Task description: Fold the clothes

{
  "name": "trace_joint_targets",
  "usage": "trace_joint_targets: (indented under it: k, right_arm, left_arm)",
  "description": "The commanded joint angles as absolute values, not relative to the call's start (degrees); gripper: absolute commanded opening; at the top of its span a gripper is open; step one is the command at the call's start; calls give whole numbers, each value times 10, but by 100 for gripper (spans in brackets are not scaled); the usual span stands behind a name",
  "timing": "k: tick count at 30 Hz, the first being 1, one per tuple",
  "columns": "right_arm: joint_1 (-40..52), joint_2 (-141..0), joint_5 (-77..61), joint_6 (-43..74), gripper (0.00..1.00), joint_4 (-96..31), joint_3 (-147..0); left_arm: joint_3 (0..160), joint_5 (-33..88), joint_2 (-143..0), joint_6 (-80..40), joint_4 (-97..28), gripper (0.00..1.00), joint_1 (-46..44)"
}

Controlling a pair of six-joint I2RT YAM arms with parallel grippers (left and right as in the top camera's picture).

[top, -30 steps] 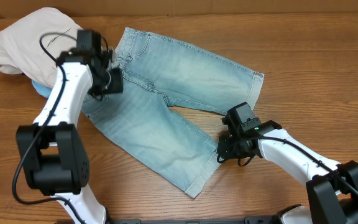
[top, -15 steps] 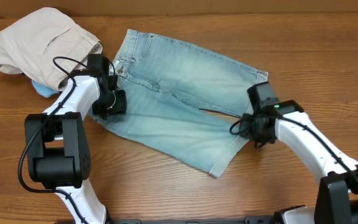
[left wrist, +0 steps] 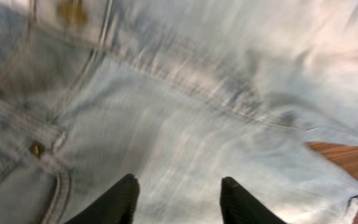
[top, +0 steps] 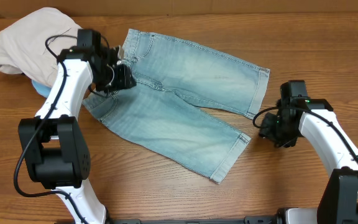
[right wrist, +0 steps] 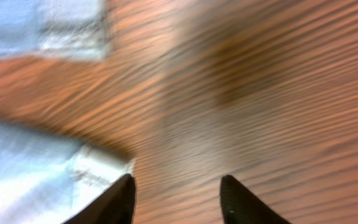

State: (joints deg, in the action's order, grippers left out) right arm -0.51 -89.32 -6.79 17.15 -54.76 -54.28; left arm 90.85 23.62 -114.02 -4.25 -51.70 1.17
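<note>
Lying flat, jeans [top: 185, 106], left gripper [top: 125, 78] above waist end, right gripper [top: 268, 131] beside hems

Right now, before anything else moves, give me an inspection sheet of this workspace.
Surface: wooden table, bare wood around the cloth.
Job's things: jeans, light blue, lying flat and unfolded, legs splayed toward the right.
Clutter: beige trousers heaped at the far left; a light blue scrap peeks from under them, kind unclear.
Grippers: left gripper open above the denim near the waistband, holding nothing; right gripper open above bare wood beside the leg hems, holding nothing.
Cables: black cable loops off the left arm; another loops at the right wrist.
Surroundings: tan strip along the far edge; nothing else seen.
</note>
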Motion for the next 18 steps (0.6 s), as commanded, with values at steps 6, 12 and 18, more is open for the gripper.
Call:
trace_joint_targets:
  k: [6, 12, 18]
  right_arm:
    - [66, -894, -168, 119, 61, -531, -535]
    - [106, -894, -238, 124, 55, -551, -491]
    - [150, -894, -246, 180, 72, -463, -409]
  left_arm:
    - [926, 259, -1133, -19, -571, 40, 9]
    - [963, 280, -1133, 3, -648, 28, 9]
    - [1032, 282, -1133, 2, -672, 30, 8]
